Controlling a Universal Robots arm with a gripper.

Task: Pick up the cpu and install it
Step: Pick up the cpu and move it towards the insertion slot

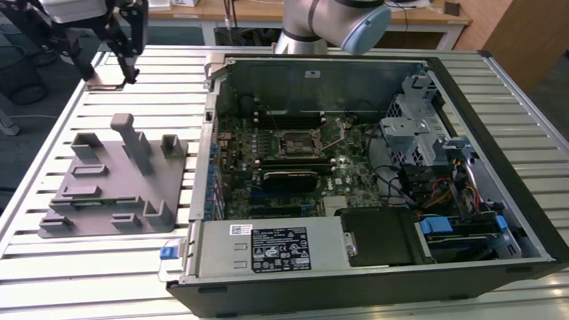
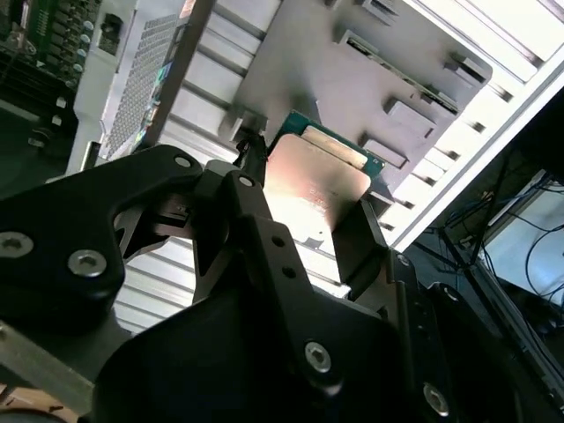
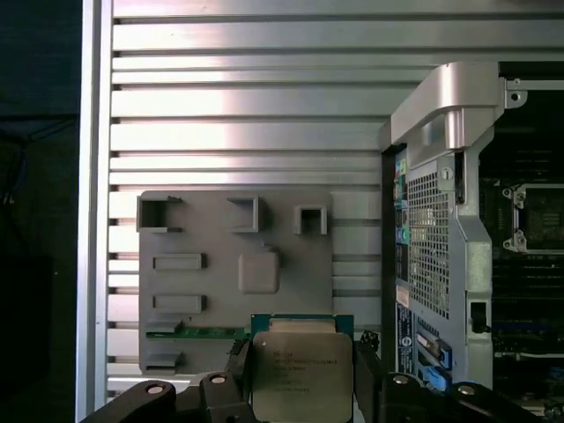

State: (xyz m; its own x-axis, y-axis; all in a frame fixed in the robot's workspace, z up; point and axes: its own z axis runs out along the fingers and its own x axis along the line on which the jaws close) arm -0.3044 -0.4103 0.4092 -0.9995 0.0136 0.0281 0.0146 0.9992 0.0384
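**One cpu held in the grip, outside the case**

Surroundings. In the exterior view you will find the grey holder tray [image 1: 111, 200] lying flat at 9 o'clock of the open computer case [image 1: 356, 293], just beside its wall. Upright posts and shallow pockets cover the tray. Inside the case the motherboard [image 1: 356, 160] lies face up, with the black-framed socket [image 1: 298, 141] near its middle. A silver power supply [image 1: 266, 248] sits at 6 o'clock of the socket. A drive cage [image 1: 409, 127] and bundled cables [image 1: 427, 193] crowd its 3 o'clock side. Note that the case wall stands between the gripper [image 1: 127, 67] and the socket.

Arm. The gripper hangs at 10 o'clock of the case, past the tray's far end and above the table, with its fingers pointing down. The arm's grey elbow [image 1: 342, 20] is at 12 o'clock, behind the case. In both wrist views the fingers [image 3: 366, 379] are clamped on two opposite edges of the cpu [image 3: 298, 374]. Its silvery top faces the cameras and a green rim shows along one edge. The chip is in the air, with the tray and table beyond it.

Surface and room. Everything rests on a slatted aluminium table [image 1: 133, 280]. Wooden desks [image 1: 240, 10] stand behind it at 12 o'clock, and dark floor lies off the exterior view's left.
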